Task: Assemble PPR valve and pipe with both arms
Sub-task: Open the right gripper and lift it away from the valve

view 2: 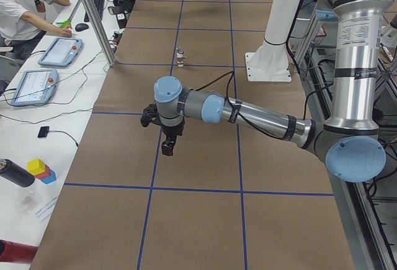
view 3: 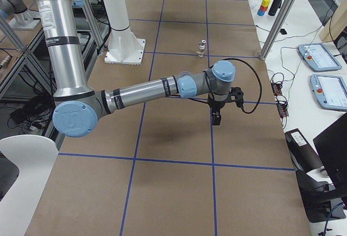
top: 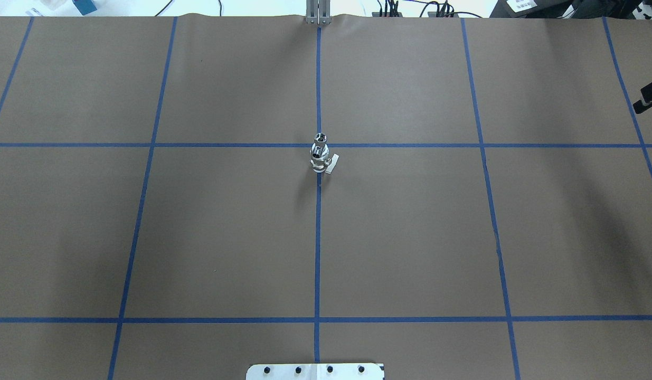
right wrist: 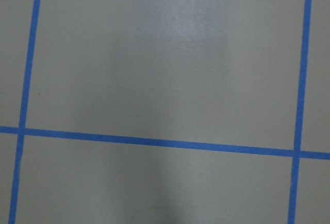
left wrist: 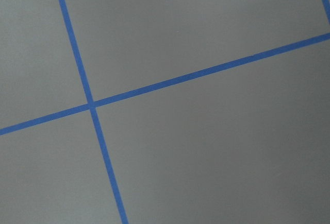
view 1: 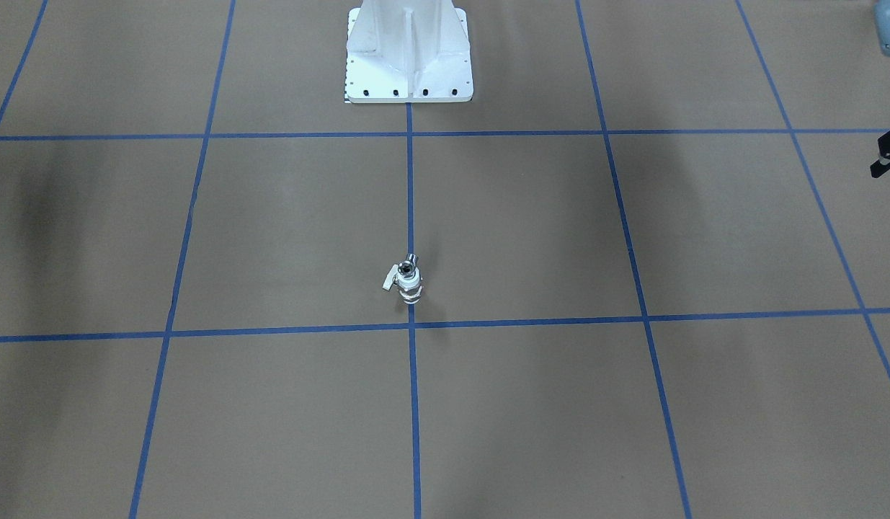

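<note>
The valve (view 1: pixel 411 291) stood in the middle of the worktop (view 1: pixel 560 404), with the pipe (view 1: pixel 409 267) on top. They looked small, hard and slippery, best held by the ribbed white end. The left pincer (view 2: pixel 167 151) and right pincer (view 3: pixel 217 121) hung far off; spread or not, I couldn't tell.

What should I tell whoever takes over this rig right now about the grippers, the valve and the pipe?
Left gripper: out over its end of the table, holding nothing; open or shut cannot be told.
Right gripper: the same at the opposite end.
Valve and pipe: one upright stack on the centre blue line, mid-table, pipe on top, the valve's white lever sticking out sideways.
Done: the parts look joined and set down.
Left: apparently only checking the joint; its tightness cannot be seen.
</note>
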Action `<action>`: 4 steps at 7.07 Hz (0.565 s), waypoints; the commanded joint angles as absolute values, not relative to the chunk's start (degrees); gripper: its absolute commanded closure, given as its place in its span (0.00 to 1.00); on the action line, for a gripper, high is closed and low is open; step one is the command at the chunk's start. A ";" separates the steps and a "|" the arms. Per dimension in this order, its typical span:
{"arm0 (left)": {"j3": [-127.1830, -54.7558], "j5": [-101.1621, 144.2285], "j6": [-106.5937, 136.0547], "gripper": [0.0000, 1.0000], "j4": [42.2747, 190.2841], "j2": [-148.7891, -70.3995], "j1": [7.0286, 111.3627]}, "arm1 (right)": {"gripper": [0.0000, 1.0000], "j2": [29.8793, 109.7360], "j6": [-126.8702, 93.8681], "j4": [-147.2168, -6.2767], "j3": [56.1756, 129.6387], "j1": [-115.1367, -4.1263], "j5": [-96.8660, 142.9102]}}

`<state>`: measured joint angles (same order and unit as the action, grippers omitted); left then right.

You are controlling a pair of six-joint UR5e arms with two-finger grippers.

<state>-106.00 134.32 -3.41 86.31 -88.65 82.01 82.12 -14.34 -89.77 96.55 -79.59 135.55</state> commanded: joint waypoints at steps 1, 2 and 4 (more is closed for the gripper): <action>-104.86 134.56 -4.39 0.01 86.40 -88.51 82.70 | 0.00 84.20 -12.48 -89.74 96.85 -81.30 138.43; -104.94 134.91 -3.61 0.01 86.31 -87.03 82.88 | 0.00 84.29 -12.57 -89.74 96.94 -81.65 138.43; -104.59 134.39 0.22 0.01 86.66 -87.18 82.88 | 0.00 84.46 -12.57 -89.65 96.86 -81.91 138.43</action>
<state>-104.71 134.60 -2.78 86.55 -87.09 82.87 84.36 -12.62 -89.72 96.90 -81.76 138.38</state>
